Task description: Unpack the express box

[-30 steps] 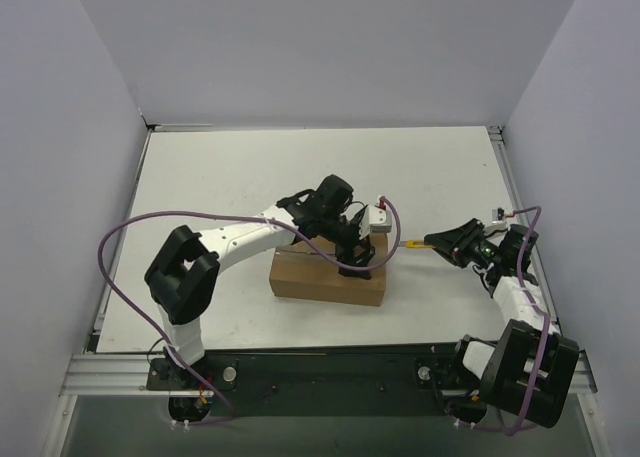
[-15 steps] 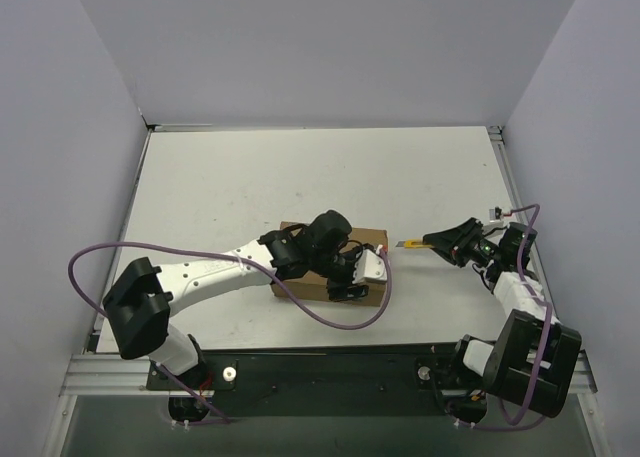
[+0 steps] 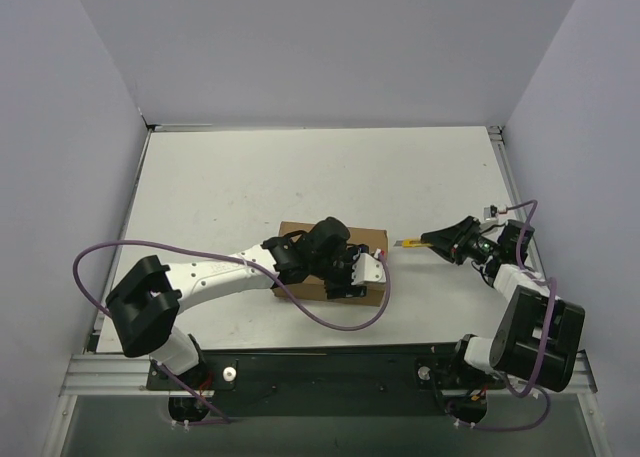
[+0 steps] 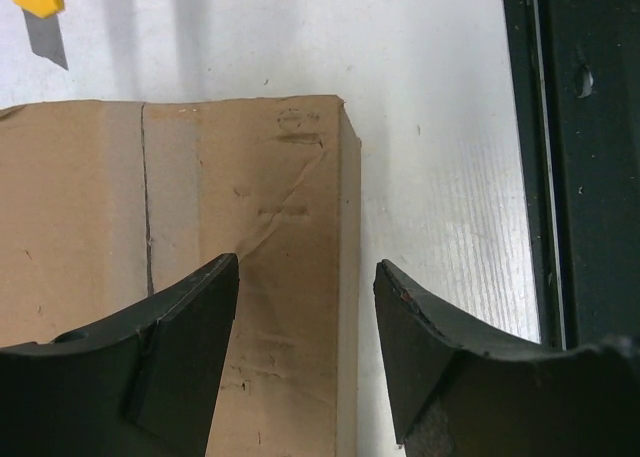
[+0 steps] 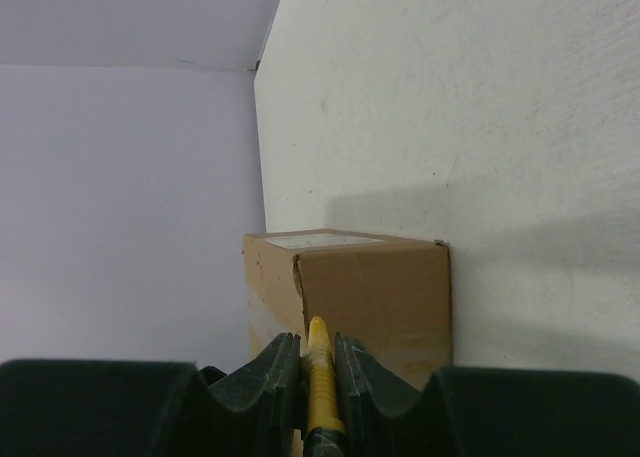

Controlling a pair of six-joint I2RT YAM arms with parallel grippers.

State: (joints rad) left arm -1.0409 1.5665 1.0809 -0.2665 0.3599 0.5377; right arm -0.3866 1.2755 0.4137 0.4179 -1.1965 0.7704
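Carton position: the express box sits on the white surface near the middle, slightly toward the near edge, with its long side running left to right and its top flaps lying shut. The left wrist view shows the centre seam as a thin dark line under a strip of clear tape, with shallow creases in the cardboard near the corner. The left arm reaches across the carton from the left, and the left end effector hangs over its right half. In the left wrist view its fingers stand apart, one above the top panel and the other beyond the carton's edge over the bare surface, so that the edge lies in the gap between them; nothing is clamped. Contact between the fingers and the cardboard cannot be determined. The right end effector is closed on the yellow handle of a utility knife, held roughly level with the grey blade pointing left at the carton's right end. The blade tip is close to the carton with a small gap showing. The right wrist view looks along the handle toward that end face. A purple cable from the left arm loops down over the surface in front of the carton.
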